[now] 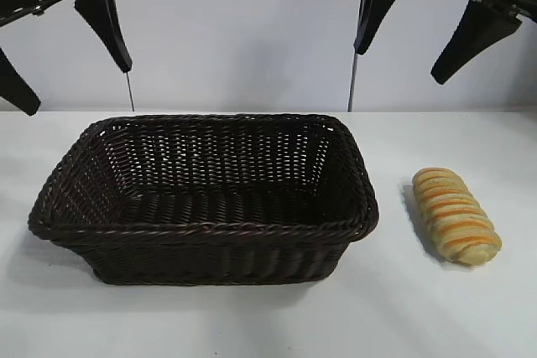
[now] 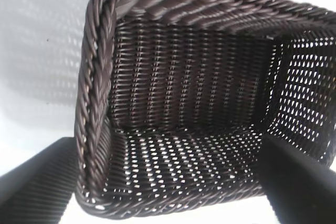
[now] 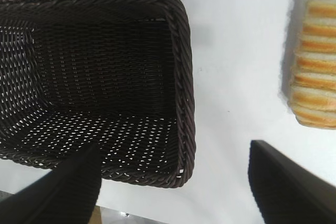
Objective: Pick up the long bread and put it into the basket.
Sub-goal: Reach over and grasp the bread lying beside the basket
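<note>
My right tool (image 1: 436, 35) hangs released in the frame's upper right, above the long bread (image 1: 456, 215), which lies on the tabletop (image 1: 470, 316) at right, just beside the basket (image 1: 205, 228). My left tool (image 1: 71, 56) is spread too, upper left. The loaf looks slanted, I think; descending unaligned, my fingers could nudge it away or clip the rim.

Dk-brown basket (image 1: 205, 230), tan/orange-striped bread (image 1: 455, 215)
</note>
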Controlling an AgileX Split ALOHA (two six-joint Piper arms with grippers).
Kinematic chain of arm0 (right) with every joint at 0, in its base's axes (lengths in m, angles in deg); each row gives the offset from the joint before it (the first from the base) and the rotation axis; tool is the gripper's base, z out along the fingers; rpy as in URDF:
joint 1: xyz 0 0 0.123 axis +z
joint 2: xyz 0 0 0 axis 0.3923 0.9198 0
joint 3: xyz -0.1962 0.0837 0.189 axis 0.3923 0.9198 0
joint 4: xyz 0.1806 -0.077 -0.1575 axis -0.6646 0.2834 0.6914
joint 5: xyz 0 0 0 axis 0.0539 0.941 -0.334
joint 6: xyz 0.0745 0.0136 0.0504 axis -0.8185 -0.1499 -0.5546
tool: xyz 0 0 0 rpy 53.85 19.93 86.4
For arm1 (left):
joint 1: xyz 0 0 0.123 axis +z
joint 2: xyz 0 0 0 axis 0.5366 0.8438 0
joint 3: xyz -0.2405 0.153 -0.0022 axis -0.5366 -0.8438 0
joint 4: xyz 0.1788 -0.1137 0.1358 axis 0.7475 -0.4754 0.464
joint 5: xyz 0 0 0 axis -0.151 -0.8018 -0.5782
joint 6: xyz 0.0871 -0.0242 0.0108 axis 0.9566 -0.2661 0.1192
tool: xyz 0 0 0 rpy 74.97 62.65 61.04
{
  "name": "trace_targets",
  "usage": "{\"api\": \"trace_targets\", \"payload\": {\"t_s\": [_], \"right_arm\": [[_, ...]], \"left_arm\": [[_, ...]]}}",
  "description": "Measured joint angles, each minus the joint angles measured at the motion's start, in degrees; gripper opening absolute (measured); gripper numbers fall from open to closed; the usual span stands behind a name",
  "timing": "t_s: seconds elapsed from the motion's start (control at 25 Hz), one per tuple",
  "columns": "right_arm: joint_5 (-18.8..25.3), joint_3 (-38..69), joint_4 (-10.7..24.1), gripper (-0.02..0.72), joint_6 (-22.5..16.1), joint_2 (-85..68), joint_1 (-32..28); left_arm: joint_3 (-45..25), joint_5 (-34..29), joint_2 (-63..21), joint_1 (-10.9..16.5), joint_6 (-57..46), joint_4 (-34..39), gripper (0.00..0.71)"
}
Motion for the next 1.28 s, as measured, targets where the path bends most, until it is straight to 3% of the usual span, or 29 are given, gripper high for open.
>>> {"api": "trace_targets", "payload": {"t_s": [0.32, 0.64, 0.92, 1.28], "right_arm": [[0.00, 0.00, 1.55, 0.559, 2.57, 0.00, 0.00], [0.00, 0.00, 8.65, 0.559, 2.51, 0.00, 0.00], [0.00, 2.69, 18.33, 0.559, -0.40, 0.00, 0.00], [-2.63, 8.14, 21.11, 0.559, -2.33, 0.00, -1.97]], "left_arm": [[0.00, 0.00, 0.00, 0.00, 0.19, -0.07, 0.668], [0.00, 0.10, 0.00, 0.00, 0.19, -0.01, 0.668], [0.00, 0.10, 0.00, 0.00, 0.19, 0.04, 0.668], [0.00, 0.10, 0.00, 0.00, 0.23, 0.04, 0.668]]}}
